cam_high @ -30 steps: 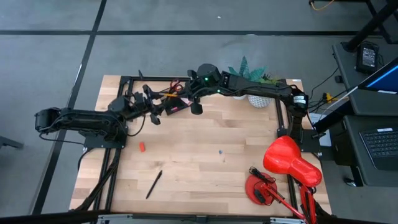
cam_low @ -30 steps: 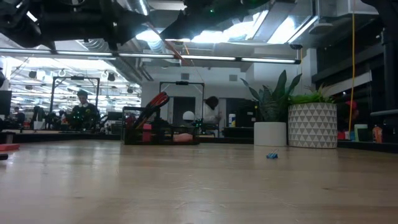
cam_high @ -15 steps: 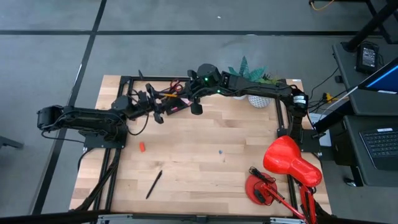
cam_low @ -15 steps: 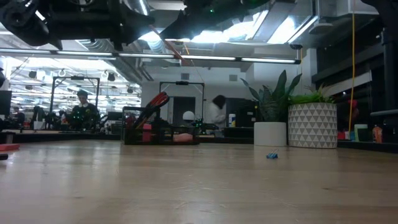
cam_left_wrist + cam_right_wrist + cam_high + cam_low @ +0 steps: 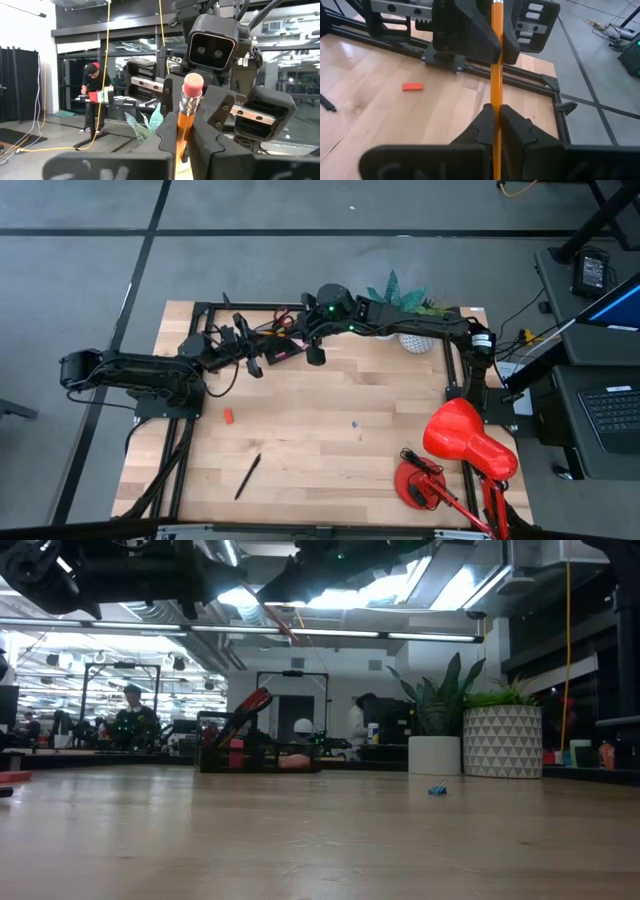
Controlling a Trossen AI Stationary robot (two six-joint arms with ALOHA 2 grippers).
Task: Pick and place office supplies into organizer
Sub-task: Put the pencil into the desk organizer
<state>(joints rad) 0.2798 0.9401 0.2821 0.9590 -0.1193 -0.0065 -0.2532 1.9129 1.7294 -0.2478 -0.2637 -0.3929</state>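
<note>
1. Both grippers meeting near the top middle of the high view, over the table's [image 5: 300, 440] far edge; left gripper [image 5: 182, 131] and right gripper [image 5: 495, 116] each clamped on the same orange pencil [image 5: 496, 60], one at either end.
2. Pink eraser tip [image 5: 192, 86] poking up between the left fingers [image 5: 167, 120] in the left wrist view; right gripper's camera housing just behind it.
3. Organizer [image 5: 255, 755] left of centre in the low view, far back on the table, scissors [image 5: 248, 706] sticking out of it at a slant.
4. Red eraser [image 5: 228, 416] lying centre-left in the high view; black pen [image 5: 247, 476] lower left, well apart from the organizer.
5. Lamp [image 5: 465, 445] at lower right; white pots [image 5: 470, 750] at right in the low view.
</note>
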